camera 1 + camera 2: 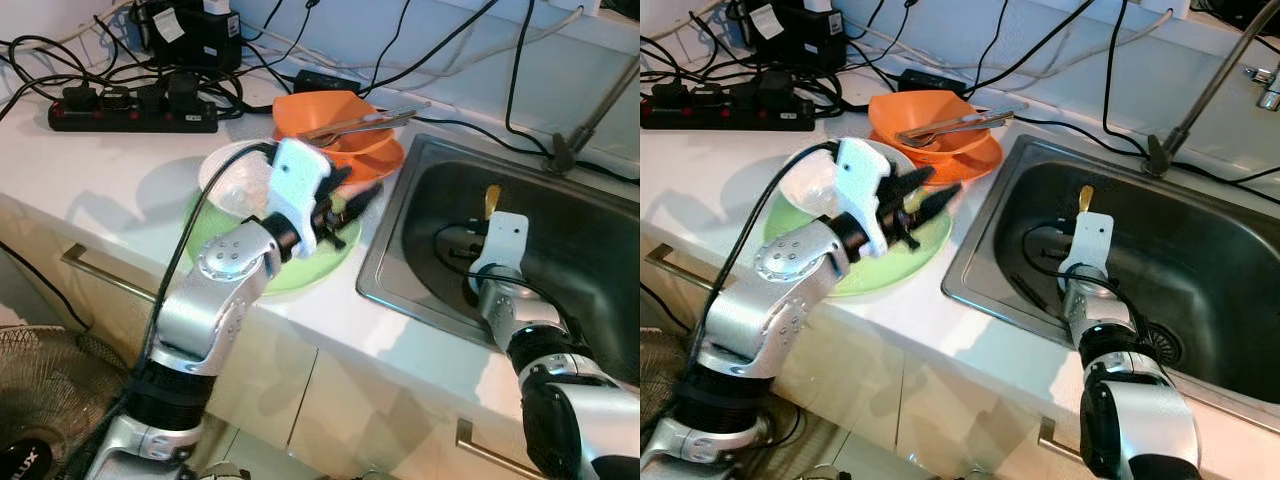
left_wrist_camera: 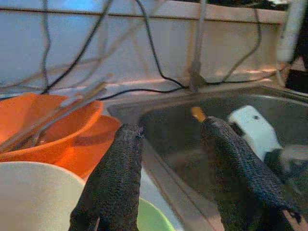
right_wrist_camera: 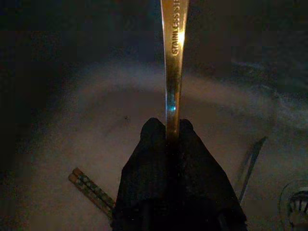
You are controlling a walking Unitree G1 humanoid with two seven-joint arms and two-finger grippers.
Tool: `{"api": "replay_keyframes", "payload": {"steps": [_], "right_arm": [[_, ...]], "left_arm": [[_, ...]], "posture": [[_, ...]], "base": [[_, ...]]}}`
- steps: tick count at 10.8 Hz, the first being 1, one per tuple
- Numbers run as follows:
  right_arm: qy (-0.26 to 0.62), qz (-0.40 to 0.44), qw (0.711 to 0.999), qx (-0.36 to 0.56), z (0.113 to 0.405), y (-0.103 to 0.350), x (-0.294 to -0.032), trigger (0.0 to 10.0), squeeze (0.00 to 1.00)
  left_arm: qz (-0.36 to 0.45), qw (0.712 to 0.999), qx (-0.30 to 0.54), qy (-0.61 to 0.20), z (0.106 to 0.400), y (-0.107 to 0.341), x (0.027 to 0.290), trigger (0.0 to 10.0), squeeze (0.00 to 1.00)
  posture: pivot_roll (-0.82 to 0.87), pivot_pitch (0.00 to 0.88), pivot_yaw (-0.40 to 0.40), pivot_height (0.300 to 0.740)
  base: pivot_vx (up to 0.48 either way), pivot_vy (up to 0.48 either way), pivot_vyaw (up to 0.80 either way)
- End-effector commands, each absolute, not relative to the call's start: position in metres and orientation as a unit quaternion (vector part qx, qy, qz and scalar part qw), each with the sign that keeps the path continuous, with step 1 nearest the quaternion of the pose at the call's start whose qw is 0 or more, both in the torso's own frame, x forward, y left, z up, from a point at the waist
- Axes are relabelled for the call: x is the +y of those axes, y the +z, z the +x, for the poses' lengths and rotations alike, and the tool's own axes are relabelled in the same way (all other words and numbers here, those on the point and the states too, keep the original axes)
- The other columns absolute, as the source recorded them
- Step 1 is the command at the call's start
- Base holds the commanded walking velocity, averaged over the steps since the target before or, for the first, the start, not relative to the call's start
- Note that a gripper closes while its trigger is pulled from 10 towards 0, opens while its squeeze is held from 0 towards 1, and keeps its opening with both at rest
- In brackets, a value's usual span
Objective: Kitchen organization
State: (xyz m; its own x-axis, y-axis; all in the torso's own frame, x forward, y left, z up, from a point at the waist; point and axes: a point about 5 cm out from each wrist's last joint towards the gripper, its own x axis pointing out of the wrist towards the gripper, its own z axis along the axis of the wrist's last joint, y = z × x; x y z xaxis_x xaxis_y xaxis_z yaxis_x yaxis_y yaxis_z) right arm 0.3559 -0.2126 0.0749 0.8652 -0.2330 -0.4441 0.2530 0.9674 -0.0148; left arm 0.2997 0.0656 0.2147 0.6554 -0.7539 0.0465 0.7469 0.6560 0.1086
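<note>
White countertop (image 1: 90, 170) runs along the wall, with a steel sink (image 1: 1230, 250) set into it. Beside the sink lies a green plate (image 1: 855, 265) bearing a white bowl (image 1: 225, 175), and behind them an orange bowl (image 1: 925, 115) holds utensils. Left gripper (image 2: 173, 159) hovers over the plate, fingers spread apart, holding nothing. Right gripper (image 3: 166, 132), down in the sink, pinches a gold utensil handle (image 3: 174, 48) stamped stainless.
</note>
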Motion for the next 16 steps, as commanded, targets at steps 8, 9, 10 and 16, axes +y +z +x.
{"api": "replay_keyframes", "payload": {"steps": [8, 9, 10, 16], "right_arm": [[-0.125, 0.033, 0.965, 0.23, 0.359, 0.078, -0.211, 10.0, 0.0], [-0.124, 0.035, 0.965, 0.229, 0.359, 0.078, -0.211, 10.0, 0.85], [-0.125, 0.036, 0.965, 0.229, 0.359, 0.078, -0.211, 10.0, 1.0], [-0.09, 0.05, 0.992, 0.075, 0.377, 0.123, -0.202, 10.0, 0.0]], "left_arm": [[0.156, 0.835, -0.01, -0.527, 0.273, 0.212, 0.043, 10.0, 0.0], [0.158, 0.836, -0.008, -0.526, 0.274, 0.212, 0.043, 10.0, 0.0], [0.159, 0.836, -0.007, -0.525, 0.274, 0.212, 0.044, 10.0, 0.0], [0.153, 0.88, -0.056, -0.446, 0.289, 0.224, 0.049, 10.0, 0.0]], "posture": [[0.05, 0.045, -0.146, 0.74], [0.05, 0.046, -0.147, 0.74], [0.05, 0.046, -0.148, 0.74], [0.05, 0.05, -0.147, 0.74]], "base": [[0.0, 0.0, 0.0], [0.0, 0.0, 0.0], [0.0, 0.0, 0.0], [0.0, 0.0, 0.0]]}}
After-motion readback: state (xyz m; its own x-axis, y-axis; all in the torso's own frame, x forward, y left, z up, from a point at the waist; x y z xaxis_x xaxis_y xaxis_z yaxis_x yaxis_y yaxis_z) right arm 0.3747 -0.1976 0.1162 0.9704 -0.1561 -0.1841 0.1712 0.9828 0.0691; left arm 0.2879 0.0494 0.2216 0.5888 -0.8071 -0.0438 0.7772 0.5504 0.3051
